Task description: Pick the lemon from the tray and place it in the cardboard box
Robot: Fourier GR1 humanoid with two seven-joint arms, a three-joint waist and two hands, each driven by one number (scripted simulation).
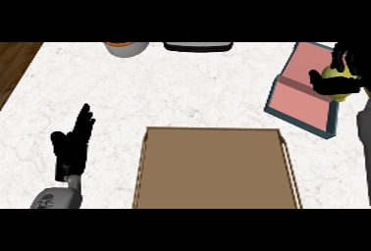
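The yellow lemon [339,74] shows at the far right, above the pink tray [304,93] with its teal rim. My right hand [334,83] is curled round the lemon, hiding most of it. The open cardboard box [216,169] lies in the lower middle of the counter, left of and nearer than the tray. My left hand [74,139] rests open at the left of the box, fingers pointing up, touching nothing.
A grey bowl with an orange inside [126,48] and a dark flat object [197,46] stand at the counter's far edge. Dark wooden floor [14,63] shows past the counter's left edge. White marble counter lies between box and far edge.
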